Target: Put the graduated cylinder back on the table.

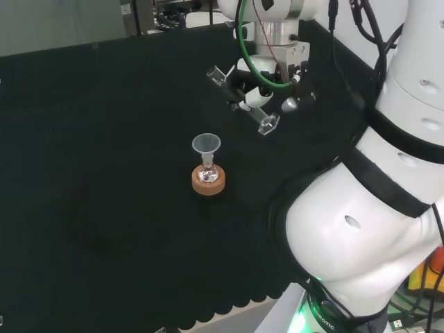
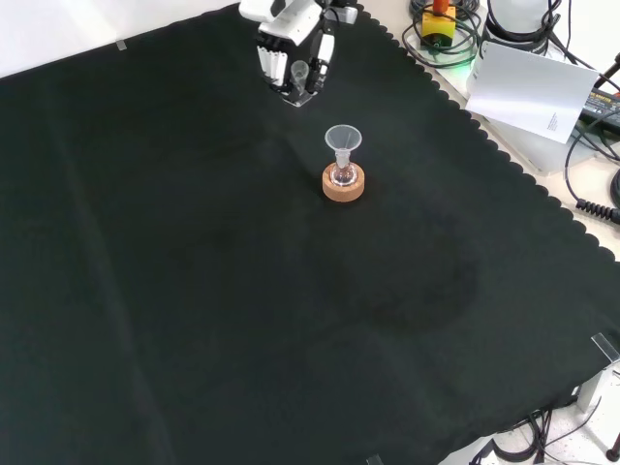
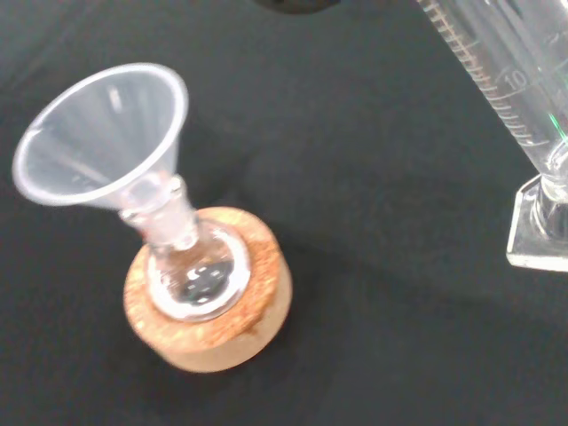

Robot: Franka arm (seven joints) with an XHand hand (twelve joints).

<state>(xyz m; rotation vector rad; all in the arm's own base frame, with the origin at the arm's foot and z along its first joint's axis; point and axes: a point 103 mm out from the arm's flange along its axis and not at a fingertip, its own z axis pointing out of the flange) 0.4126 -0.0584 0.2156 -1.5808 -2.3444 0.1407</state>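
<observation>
- Wrist view brings us nearest: a clear plastic funnel (image 3: pixel 105 138), a smooth cone, sits in the neck of a small round glass flask (image 3: pixel 191 271), and the flask rests in a grainy cork ring (image 3: pixel 217 333) on the black cloth (image 3: pixel 373 133).
- Beside them in that view we see the graduated cylinder (image 3: pixel 524 106), clear, with fine scale lines and small numerals along its wall and an angular flat foot; it leans, tilted.
- In the front view we find the funnel, flask and cork ring standing upright on the cloth, nearer its far edge than its near edge.
- Farther off, close to the cloth's far edge, the black and white hand (image 2: pixel 291 44) has its fingers curled round the graduated cylinder.
- The head view adds what the front view hides from us: the cylinder lies slanted across the hand, its spouted mouth to the left and its foot lower right, lifted off the cloth.
</observation>
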